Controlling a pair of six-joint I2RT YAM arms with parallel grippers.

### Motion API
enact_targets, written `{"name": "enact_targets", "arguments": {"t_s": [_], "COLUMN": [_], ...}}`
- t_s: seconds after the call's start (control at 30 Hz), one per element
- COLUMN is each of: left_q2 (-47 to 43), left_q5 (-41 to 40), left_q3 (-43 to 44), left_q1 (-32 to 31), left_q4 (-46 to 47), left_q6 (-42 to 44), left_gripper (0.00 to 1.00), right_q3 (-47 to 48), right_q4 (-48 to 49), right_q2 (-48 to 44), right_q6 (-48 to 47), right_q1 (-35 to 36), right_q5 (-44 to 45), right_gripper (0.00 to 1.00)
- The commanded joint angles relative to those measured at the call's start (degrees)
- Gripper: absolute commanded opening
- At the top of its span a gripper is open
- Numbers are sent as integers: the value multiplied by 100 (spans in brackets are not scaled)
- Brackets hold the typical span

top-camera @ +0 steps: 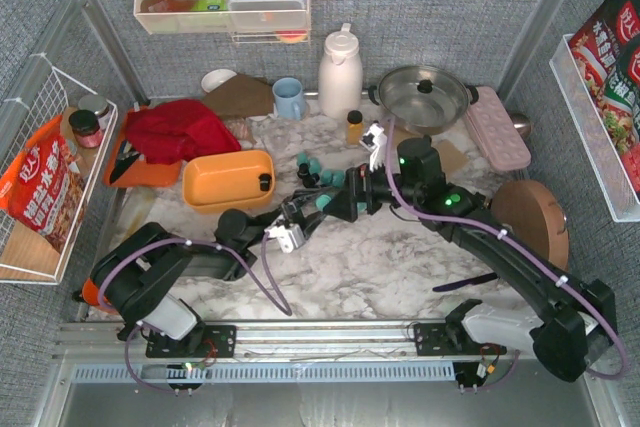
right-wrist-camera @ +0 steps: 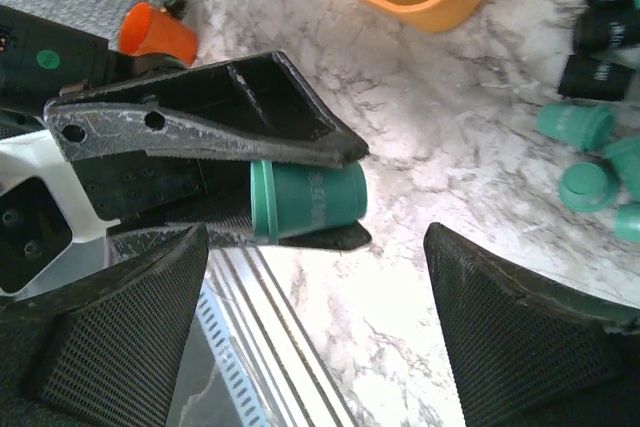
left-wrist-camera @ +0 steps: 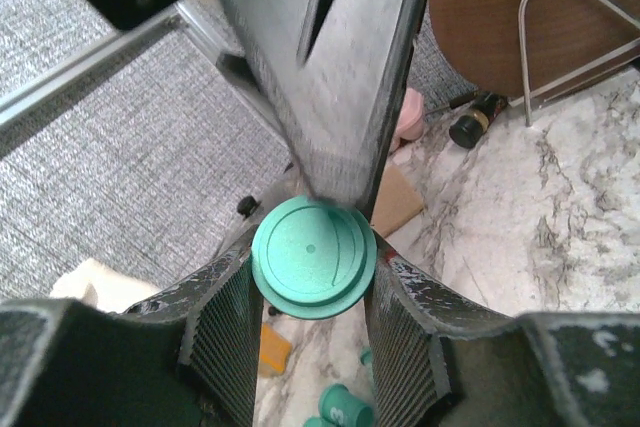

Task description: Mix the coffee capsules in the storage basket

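My left gripper [top-camera: 312, 206] is shut on a teal-green coffee capsule [top-camera: 327, 204], held sideways above the marble table. The left wrist view shows the capsule's round end [left-wrist-camera: 313, 257] pinched between the pads [left-wrist-camera: 228, 332]. The right wrist view shows its side [right-wrist-camera: 308, 199] in the left gripper's jaws. My right gripper [top-camera: 352, 201] is open and empty, its tips facing the capsule; its fingers [right-wrist-camera: 110, 327] stand wide apart. The orange storage basket [top-camera: 228, 179] lies left of both grippers with one black capsule [top-camera: 265, 183] inside. Several teal and black capsules [top-camera: 315, 169] lie loose on the table.
A white thermos [top-camera: 340, 72], blue mug [top-camera: 288, 97], amber bottle [top-camera: 354, 127], steel pot [top-camera: 425, 97] and pink tray [top-camera: 497, 127] line the back. A red cloth [top-camera: 180, 130] and orange board [top-camera: 140, 169] sit left. A round wooden board [top-camera: 535, 222] sits right.
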Motion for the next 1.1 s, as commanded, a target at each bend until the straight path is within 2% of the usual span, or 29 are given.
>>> {"name": "enact_targets", "arguments": {"t_s": [0.0,0.13,0.3,0.43,0.57,0.7,0.9,1.07], "left_q2": [-21,-89,-401,-1134,-1809,-2038,-1726,-1158], "left_q5": [-266,-719,-2225,-3292,-4364,-5266,-5685,-5599], "left_q3": [-122,-301,-466,-78,358,666,1115,1413], "left_q1": [101,191,330,575,918,1302,1726,2038], "left_q4": [241,193,-188,-2171,-4165,-5458,-6653,-7011], "left_q6": [-210,-413,-1020,-1709,-2797,-3670,-4615,-4949], "left_gripper": [43,45,46,47,50,53,55,57], "right_q3": [150,184,184,183,105,-27,-119,-147], "right_q4": [-576,-924,-1192,-1205,-1143,-996,-862,-813], "right_q2": [-218,-425,-526,-560,-506,-402,-166,-27], "right_q6": [-476,-868,-1288,-1501,-1535,-1507,-1482,-1469], "right_q1": [-22,-22,-26,-20,-22,-13,-13,-13], "right_q5": [743,1461,2093,2447,2711,2967,3670,3675], "right_gripper": [95,95,96,96,96,96,96,96]}}
